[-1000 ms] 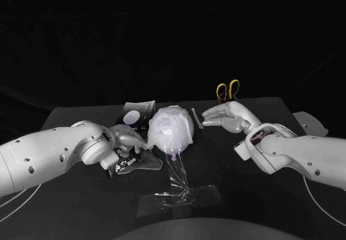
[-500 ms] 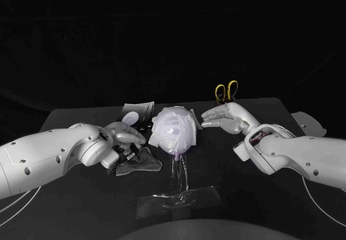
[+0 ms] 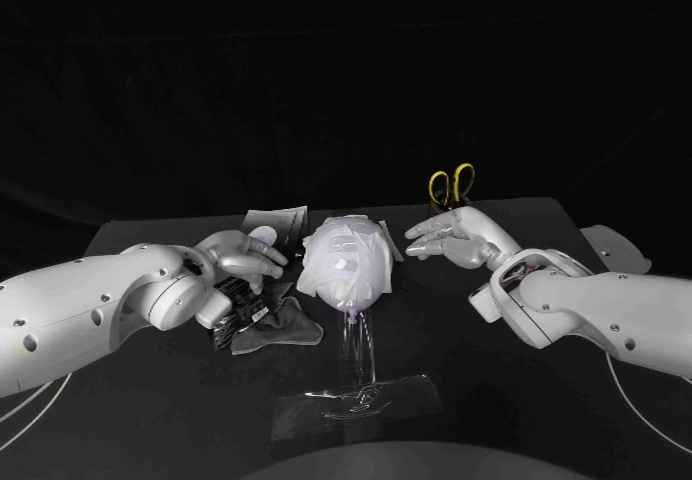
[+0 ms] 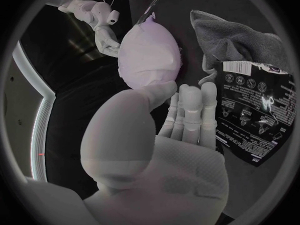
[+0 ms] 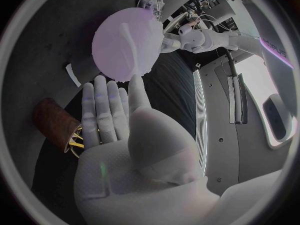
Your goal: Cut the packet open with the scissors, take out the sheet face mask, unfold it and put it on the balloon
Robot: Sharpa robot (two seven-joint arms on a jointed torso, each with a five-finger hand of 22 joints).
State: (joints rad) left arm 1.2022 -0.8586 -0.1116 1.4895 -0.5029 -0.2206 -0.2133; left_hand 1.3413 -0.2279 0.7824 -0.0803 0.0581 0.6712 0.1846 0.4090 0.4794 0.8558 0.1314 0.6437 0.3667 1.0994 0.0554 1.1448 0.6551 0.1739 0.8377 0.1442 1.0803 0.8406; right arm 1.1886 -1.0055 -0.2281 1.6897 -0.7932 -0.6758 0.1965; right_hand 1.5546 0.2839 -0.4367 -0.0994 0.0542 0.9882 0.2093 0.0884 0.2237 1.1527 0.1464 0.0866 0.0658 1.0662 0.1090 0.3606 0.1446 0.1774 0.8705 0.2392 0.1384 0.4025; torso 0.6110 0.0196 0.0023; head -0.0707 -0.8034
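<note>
Black table (image 3: pixel 216 420): silver left hand (image 3: pixel 245 255) and right hand (image 3: pixel 454 235), both empty, fingers spread, flank pale mask-covered balloon (image 3: pixel 346 268).

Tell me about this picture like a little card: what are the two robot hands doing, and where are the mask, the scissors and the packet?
left hand: open, holding nothing, beside the balloon
right hand: open, holding nothing, on the balloon's other side
balloon: upright on a clear stand
sheet face mask: draped over the balloon
scissors: yellow handles up, behind the right hand, not held
packet: black, lying by the grey cloth, near the left hand
</note>
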